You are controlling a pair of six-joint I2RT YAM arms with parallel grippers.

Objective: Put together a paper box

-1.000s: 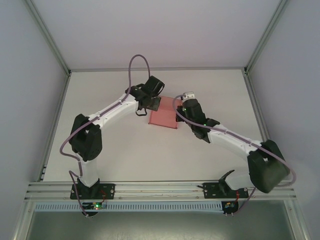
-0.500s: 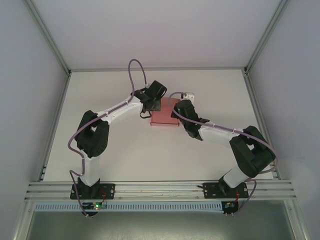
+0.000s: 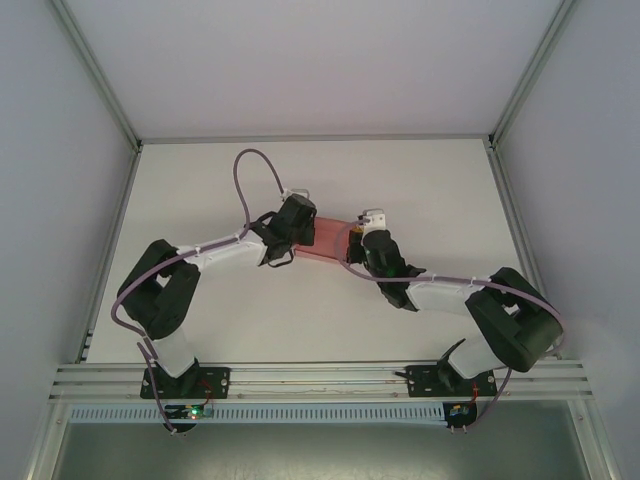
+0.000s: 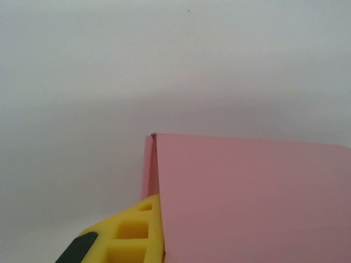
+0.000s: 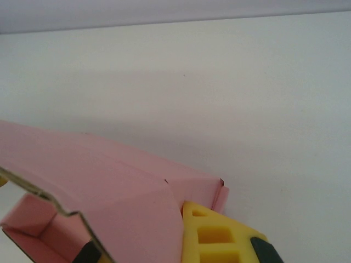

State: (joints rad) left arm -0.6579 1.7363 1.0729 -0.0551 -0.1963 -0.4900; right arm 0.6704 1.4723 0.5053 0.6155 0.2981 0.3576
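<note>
Two hands, your left hand (image 3: pixel 303 232) and right hand (image 3: pixel 358 233), each pinched the paper box (image 3: pixel 330 241) between them over the white counter (image 3: pixel 430 190); its pink card hid their far fingers from you. Grey walls (image 3: pixel 50 200) enclosed it.

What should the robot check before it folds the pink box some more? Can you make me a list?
1. Is the left gripper pinching the paper box? Ok, it is shut on the left end.
2. Is the right gripper pinching the other end? Ok, it is shut on the card.
3. Is the box lifted off the table? Cannot tell.
4. Is the box fully closed up? Not ok, the right wrist view shows an open end.
5. Is the card untorn? Ok where it can be seen.
</note>
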